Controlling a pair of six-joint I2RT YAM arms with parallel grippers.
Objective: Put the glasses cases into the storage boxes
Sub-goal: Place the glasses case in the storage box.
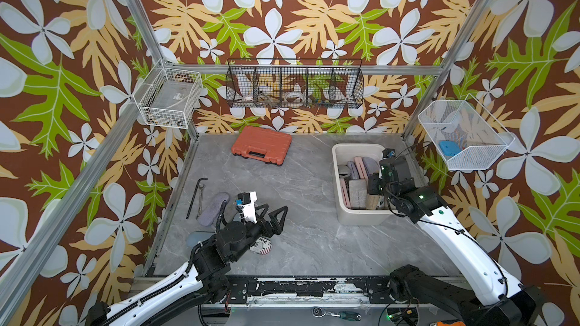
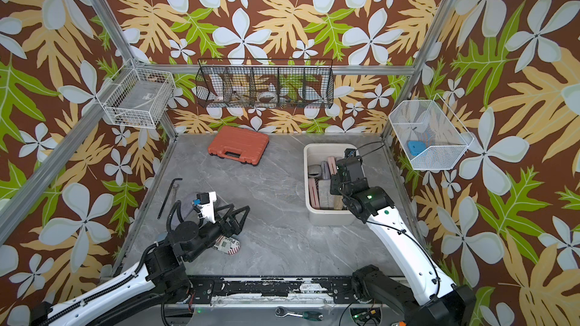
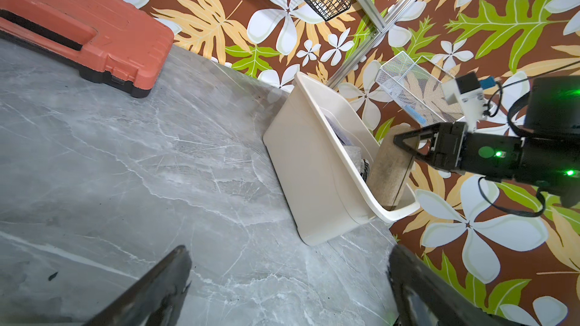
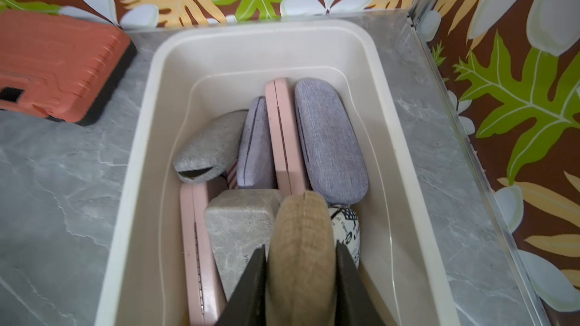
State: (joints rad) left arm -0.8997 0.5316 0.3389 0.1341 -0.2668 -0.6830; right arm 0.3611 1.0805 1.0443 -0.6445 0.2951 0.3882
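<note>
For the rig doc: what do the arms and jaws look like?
Both left arm and right arm: white shells, black joints, black open-triangle jaws, white wrist cameras with blue plugs. Black ribbed conduit along left; thin black cables, green dot on right.

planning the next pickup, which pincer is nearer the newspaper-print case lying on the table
Left. The left pincer hangs open right beside the newspaper-print case, which its arm partly covers; the right pincer is across the table in the white tub, around a tan case.
</note>
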